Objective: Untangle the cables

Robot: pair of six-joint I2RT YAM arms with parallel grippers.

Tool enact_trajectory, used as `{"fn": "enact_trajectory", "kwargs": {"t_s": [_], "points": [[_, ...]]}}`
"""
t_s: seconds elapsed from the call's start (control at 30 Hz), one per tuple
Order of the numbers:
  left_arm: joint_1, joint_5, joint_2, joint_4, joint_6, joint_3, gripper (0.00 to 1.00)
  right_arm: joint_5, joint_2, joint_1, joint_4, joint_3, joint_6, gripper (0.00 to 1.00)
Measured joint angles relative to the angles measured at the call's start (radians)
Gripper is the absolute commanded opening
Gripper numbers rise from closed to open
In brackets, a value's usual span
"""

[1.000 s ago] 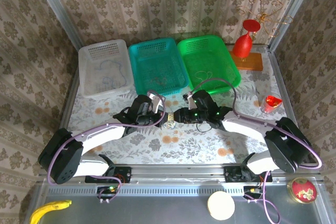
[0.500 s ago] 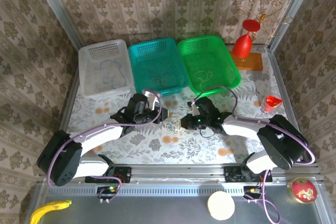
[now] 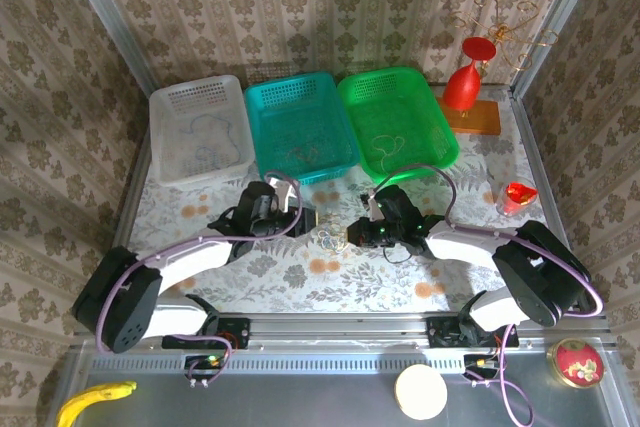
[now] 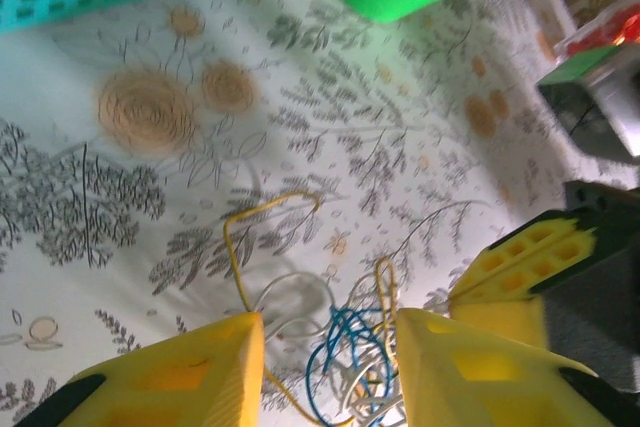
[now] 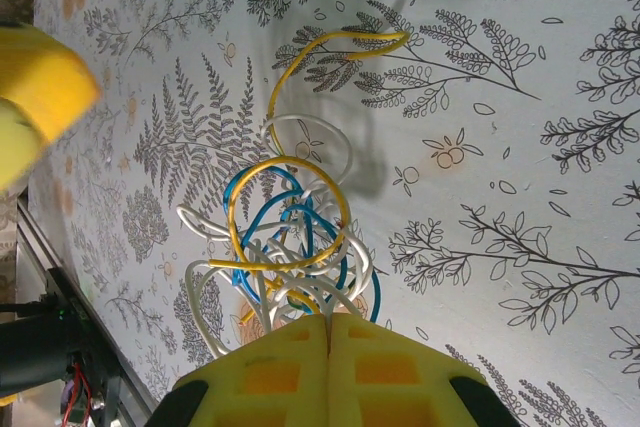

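Note:
The cables [image 3: 330,239] lie as a small tangle of blue, yellow and white wires on the floral tablecloth between my two grippers. In the right wrist view the tangle [image 5: 290,232] bunches right at my right gripper [image 5: 328,332]. Its yellow fingers are pressed together with white strands running into the seam. My left gripper [image 4: 330,337] stands open over the cables [image 4: 345,347], its fingers [image 4: 200,377] on either side and apart from the wires. From above, the left gripper [image 3: 305,219] is left of the tangle and the right gripper [image 3: 355,234] is right of it.
Three baskets stand in a row at the back: white [image 3: 165,107], teal [image 3: 262,97] and green [image 3: 352,87], each with thin wires inside. A red vase [image 3: 465,82] on a wooden block and a red cup [image 3: 517,197] stand at the right.
My left gripper has opened and drawn back slightly to the left. My right gripper has shut on the tangle, which has shifted a little to the right.

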State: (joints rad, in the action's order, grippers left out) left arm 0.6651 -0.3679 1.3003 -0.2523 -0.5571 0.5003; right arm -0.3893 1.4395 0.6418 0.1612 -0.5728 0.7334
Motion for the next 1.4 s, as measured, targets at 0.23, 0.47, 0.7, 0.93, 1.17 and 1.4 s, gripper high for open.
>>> {"fn": "enact_trajectory", "kwargs": {"t_s": [0.23, 0.47, 0.7, 0.93, 1.17, 1.4], "points": [[0.050, -0.022, 0.092, -0.036, 0.000, -0.003, 0.41, 0.000, -0.001, 0.000, 0.000, 0.000, 0.000, 0.00], [0.061, -0.029, 0.132, -0.072, 0.000, -0.003, 0.40, 0.000, -0.001, 0.000, 0.000, 0.000, 0.000, 0.00], [0.062, -0.031, 0.156, -0.094, -0.001, -0.003, 0.18, 0.000, -0.001, 0.000, 0.000, 0.000, 0.000, 0.00], [0.063, -0.032, 0.149, -0.093, 0.001, -0.003, 0.00, 0.000, -0.001, 0.000, 0.000, 0.000, 0.000, 0.00], [0.063, -0.027, 0.044, -0.068, 0.005, 0.001, 0.08, 0.000, -0.001, 0.000, 0.000, 0.000, 0.000, 0.00], [0.063, -0.018, 0.041, -0.047, 0.020, 0.006, 0.30, 0.000, -0.003, 0.000, 0.000, 0.000, 0.000, 0.00]]}}
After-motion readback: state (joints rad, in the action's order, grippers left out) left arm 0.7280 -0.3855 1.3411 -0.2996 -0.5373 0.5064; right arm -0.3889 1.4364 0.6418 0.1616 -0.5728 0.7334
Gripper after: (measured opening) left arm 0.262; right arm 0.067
